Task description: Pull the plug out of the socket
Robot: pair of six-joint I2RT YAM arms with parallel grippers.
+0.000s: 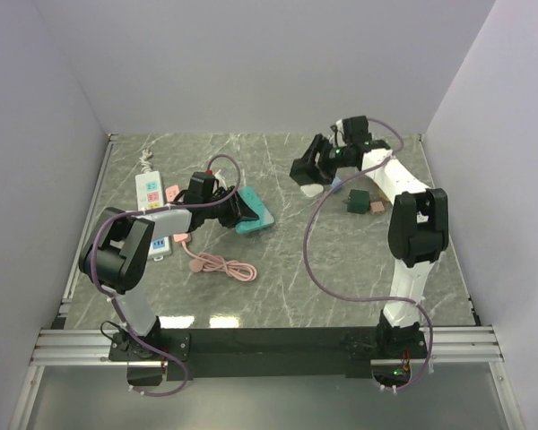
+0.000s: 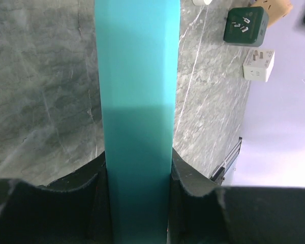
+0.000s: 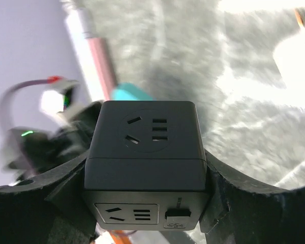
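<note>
Well, left fingers (image 2: 193, 183) pinch the teal socket (image 2: 137, 101), right fingers (image 3: 229, 178) the black cube (image 3: 145, 147), perhaps shallowly, so it could slip.

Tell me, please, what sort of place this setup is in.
Probably a robotics lab test cell rather than a home: plain pale walls box in a marble-patterned tabletop, the left arm and right arm stand on a metal rail, and a white power strip and green adapter lie out.
</note>
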